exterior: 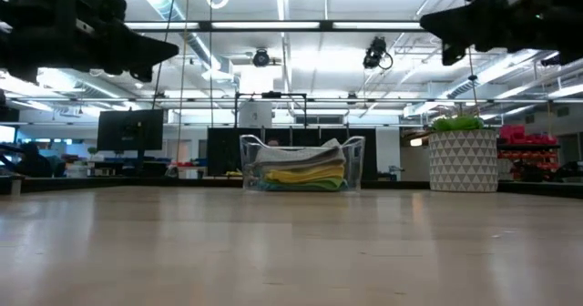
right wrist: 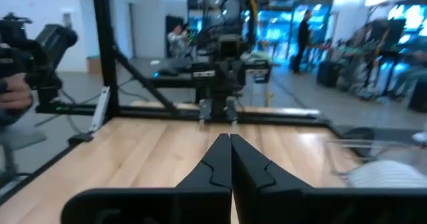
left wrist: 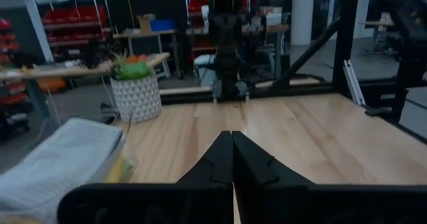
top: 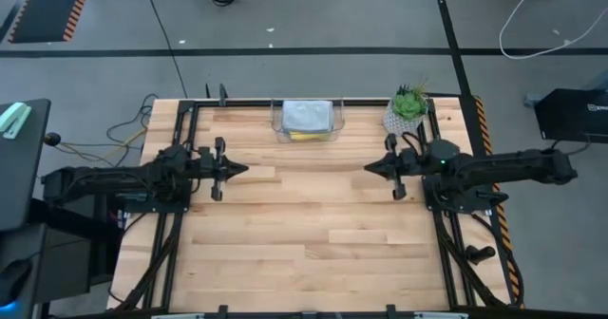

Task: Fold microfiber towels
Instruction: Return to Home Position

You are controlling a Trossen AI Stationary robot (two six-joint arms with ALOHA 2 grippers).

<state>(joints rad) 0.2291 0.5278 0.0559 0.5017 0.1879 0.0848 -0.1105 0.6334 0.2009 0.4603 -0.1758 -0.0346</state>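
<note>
Hovering Shut, Towels Stacked in the Bin

Both arms are hanging above the table [top: 313,243], facing each other. The left gripper [top: 242,169] is holding its fingers pressed together, tips meeting in a point. The right gripper [top: 369,168] is doing the same, well apart from it. Beyond them, at the table's far edge, the microfiber towels [exterior: 299,168] are lying folded in a flat stack inside the transparent bin [exterior: 356,156]. The grey towel [top: 307,115] is sitting on top, with the yellow towel [exterior: 301,174] showing beneath it. A green band seems to be lying lowest, though the low view is blurring it. A potted plant [top: 408,105] is standing near the bin, on the right arm's side.
</note>
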